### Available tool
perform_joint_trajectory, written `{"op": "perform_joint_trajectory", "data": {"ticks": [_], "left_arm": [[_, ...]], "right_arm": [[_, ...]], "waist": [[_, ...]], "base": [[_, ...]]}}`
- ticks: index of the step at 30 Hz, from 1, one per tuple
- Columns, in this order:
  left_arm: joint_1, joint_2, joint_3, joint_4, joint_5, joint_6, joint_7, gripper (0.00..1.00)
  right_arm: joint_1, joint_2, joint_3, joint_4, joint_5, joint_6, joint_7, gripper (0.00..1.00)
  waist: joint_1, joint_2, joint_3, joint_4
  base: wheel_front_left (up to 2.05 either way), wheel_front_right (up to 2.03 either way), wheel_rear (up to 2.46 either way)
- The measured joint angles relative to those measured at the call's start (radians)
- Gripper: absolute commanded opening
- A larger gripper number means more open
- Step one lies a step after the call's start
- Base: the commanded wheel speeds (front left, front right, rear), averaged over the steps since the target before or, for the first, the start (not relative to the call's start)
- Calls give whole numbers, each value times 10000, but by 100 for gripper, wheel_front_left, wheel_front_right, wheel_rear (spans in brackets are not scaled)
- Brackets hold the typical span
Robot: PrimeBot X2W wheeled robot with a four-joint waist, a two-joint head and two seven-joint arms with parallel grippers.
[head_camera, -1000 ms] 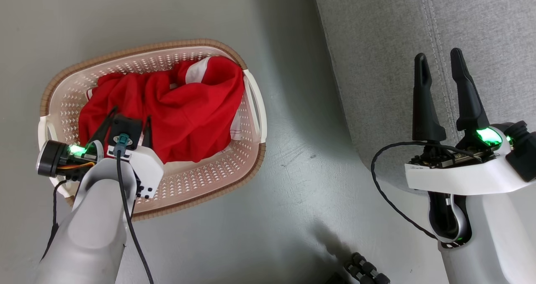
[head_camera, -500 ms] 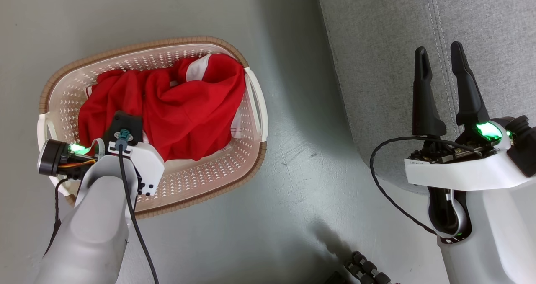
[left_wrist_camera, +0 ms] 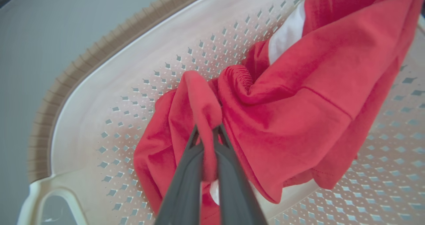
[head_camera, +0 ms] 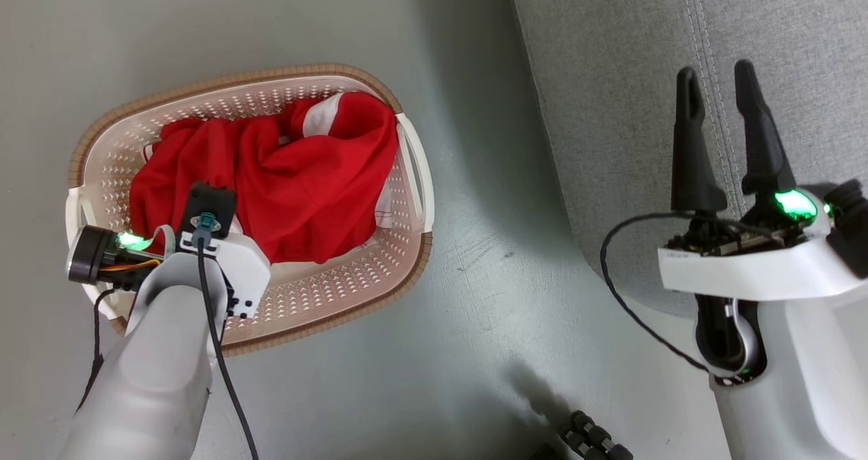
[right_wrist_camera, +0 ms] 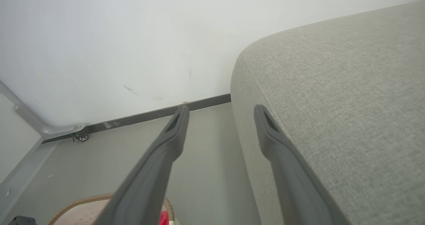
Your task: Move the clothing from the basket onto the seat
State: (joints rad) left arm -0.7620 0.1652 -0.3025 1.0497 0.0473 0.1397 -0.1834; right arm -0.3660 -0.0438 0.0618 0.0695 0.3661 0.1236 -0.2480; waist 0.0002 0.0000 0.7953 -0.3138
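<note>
The clothing [head_camera: 312,175] is a rumpled red heap with a white panel, lying in the cream perforated basket [head_camera: 224,83] with its brown rim, on the floor at the left. In the left wrist view my left gripper [left_wrist_camera: 206,130] is shut on a raised fold of the red clothing [left_wrist_camera: 298,95] inside the basket [left_wrist_camera: 99,52]. The grey seat [head_camera: 610,53] fills the upper right. My right gripper [head_camera: 714,73] is open and holds nothing, hanging over the seat's near edge. The right wrist view shows that gripper [right_wrist_camera: 221,109] beside the seat's rounded corner [right_wrist_camera: 348,102].
Grey floor [head_camera: 475,277] lies between basket and seat. A black ribbed cable [head_camera: 590,439] lies at the bottom edge. A white wall with a dark skirting [right_wrist_camera: 149,113] stands beyond, with a metal frame on a castor [right_wrist_camera: 81,137] at its left.
My left gripper's fingers, spread over the red heap a second ago, have closed on a fold of the clothing. The right gripper has stayed open over the seat's edge.
</note>
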Motion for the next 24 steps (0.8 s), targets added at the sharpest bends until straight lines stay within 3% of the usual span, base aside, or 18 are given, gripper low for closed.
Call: {"op": "perform_joint_trajectory", "data": {"ticks": [24], "left_arm": [[254, -102, 65, -838, -174, 90, -637, 0]], "right_arm": [[-452, -6, -113, 430, -73, 0, -13, 100]], "waist": [[0, 0, -961, 481]], "base": [[0, 0, 0]]}}
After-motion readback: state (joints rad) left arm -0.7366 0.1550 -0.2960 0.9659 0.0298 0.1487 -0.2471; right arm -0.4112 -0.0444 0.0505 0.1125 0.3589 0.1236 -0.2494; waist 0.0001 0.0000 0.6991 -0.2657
